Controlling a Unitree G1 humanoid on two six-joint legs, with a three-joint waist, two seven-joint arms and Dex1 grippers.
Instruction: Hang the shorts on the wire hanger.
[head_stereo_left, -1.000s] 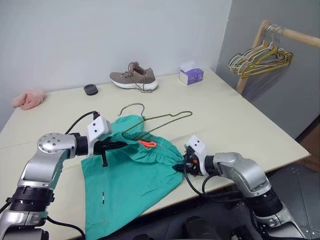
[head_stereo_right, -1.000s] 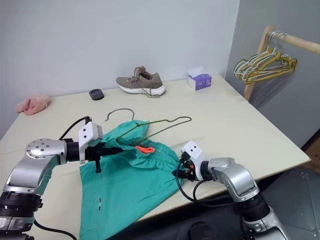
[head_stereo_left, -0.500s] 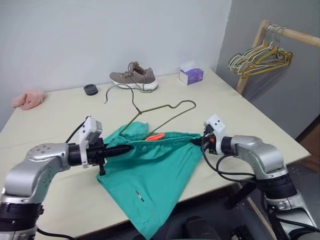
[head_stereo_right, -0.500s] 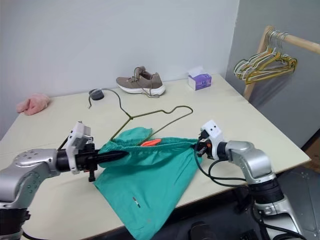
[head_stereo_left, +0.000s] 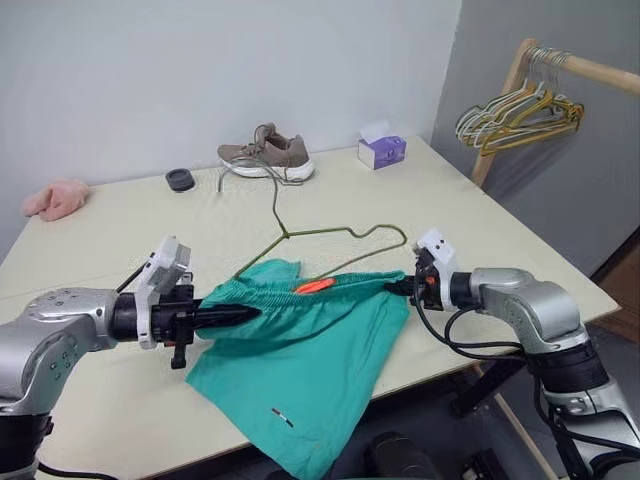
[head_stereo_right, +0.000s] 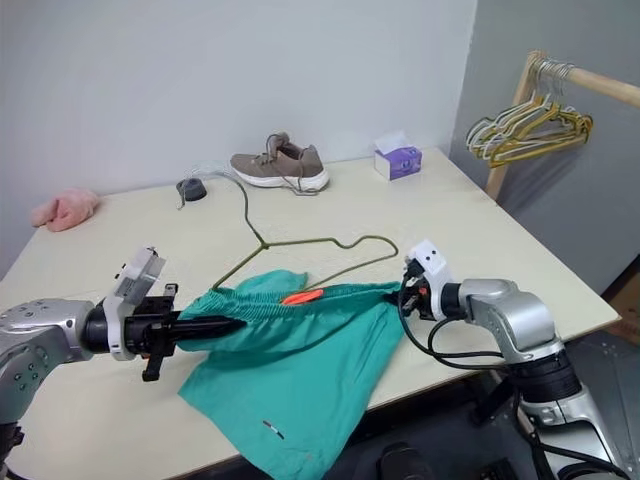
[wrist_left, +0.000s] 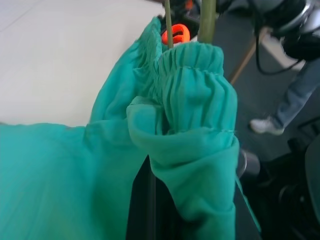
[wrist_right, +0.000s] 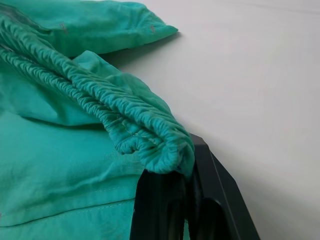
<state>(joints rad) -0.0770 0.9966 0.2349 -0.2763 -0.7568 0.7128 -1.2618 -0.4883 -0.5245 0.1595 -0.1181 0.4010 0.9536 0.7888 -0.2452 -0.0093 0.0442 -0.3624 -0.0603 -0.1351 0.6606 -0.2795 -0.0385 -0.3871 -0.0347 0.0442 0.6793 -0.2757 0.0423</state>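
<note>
Right gripper (head_stereo_left: 400, 286) now clamped on right waistband end of shorts (head_stereo_left: 300, 340); left gripper (head_stereo_left: 240, 314) clenching left end. Waistband newly pulled taut, lifted off near table edge. Wire hanger (head_stereo_left: 300, 232) threaded inside, hook rearward. Spreading underway.

The shorts (head_stereo_left: 300, 345) no longer lie bunched on the worktop (head_stereo_left: 480, 235): their waistband now stretches taut between the two arms, lifted, with the legs hanging down. The right end effector (head_stereo_left: 395, 286) has closed on its end of the waistband and swung outward and up. The left end effector (head_stereo_left: 245, 314) has drawn back. The wire hanger (head_stereo_left: 300, 225) has tilted up, its hook now near the shoe (head_stereo_left: 266, 155).
</note>
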